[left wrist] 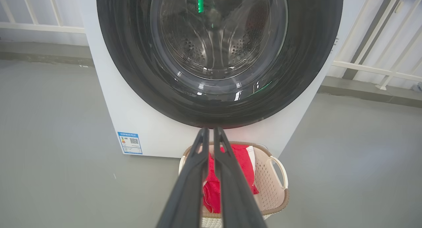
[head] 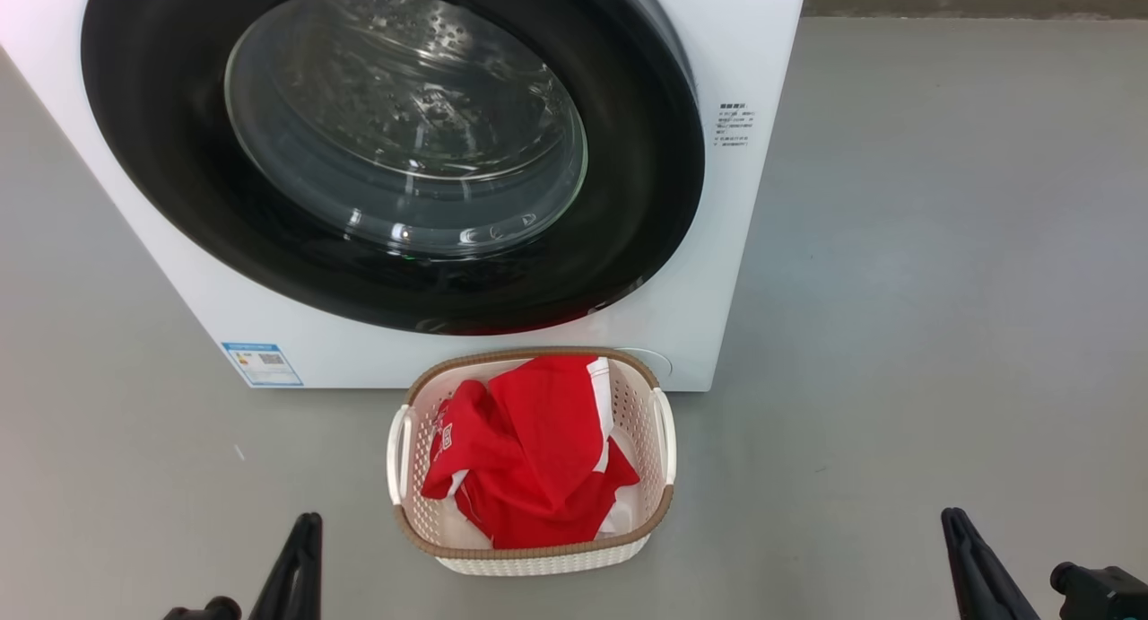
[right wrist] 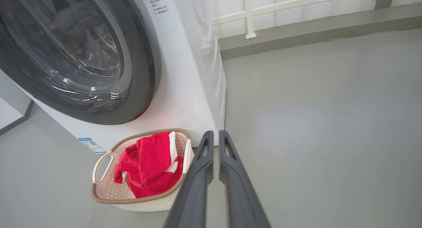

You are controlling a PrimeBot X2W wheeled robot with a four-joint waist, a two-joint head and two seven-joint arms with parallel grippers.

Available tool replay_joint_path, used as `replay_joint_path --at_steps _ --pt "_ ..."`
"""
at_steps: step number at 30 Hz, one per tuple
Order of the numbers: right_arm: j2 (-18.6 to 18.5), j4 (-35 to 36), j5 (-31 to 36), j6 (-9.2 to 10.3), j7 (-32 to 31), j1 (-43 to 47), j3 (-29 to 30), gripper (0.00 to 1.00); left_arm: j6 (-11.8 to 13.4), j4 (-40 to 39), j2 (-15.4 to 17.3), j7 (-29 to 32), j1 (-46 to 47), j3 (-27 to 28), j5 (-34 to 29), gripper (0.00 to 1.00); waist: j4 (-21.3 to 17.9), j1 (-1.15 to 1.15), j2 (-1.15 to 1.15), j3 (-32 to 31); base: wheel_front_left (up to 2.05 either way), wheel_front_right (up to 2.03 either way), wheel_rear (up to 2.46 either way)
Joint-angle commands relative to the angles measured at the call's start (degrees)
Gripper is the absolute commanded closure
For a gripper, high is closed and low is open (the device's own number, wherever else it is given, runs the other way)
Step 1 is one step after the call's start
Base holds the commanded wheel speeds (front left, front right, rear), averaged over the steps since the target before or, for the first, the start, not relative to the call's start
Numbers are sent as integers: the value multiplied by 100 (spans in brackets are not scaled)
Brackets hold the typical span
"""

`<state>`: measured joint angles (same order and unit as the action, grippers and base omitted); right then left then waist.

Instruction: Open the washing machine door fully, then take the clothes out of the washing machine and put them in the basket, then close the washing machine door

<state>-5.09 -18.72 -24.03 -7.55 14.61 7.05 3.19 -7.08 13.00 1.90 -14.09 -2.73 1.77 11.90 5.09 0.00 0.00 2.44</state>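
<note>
The washing machine [head: 753, 55] stands in front of me, white, with a blue label low on its front. The washing machine door [head: 628, 198] lies closed flat against it, and steel drum holes show through the glass [left wrist: 214, 40]. The basket [head: 647, 405] sits on the floor right below the door, and the red and white clothes [head: 538, 449] lie heaped inside it. My left gripper [head: 309, 521] [left wrist: 211, 130] hangs low, short of the basket, fingers drawn together on nothing. My right gripper [head: 951, 517] [right wrist: 216, 134] is off to the basket's right, fingers likewise together and empty.
Grey floor [head: 942, 288] spreads wide to the right of the machine and around the basket. A white railing [right wrist: 250, 13] and a low kerb run along the wall behind the machine.
</note>
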Motion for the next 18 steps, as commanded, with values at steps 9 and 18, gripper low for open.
replay_joint_path --at_steps 9,18 --pt "-50 147 -616 1 -184 -134 59 100 -4 -99 58 161 95 29 766 100 -46 1 0 -23 0 0 0" --pt "-28 170 -1109 1 -337 -233 81 100 -7 -78 78 294 163 42 1363 100 -83 0 0 -38 0 0 0"
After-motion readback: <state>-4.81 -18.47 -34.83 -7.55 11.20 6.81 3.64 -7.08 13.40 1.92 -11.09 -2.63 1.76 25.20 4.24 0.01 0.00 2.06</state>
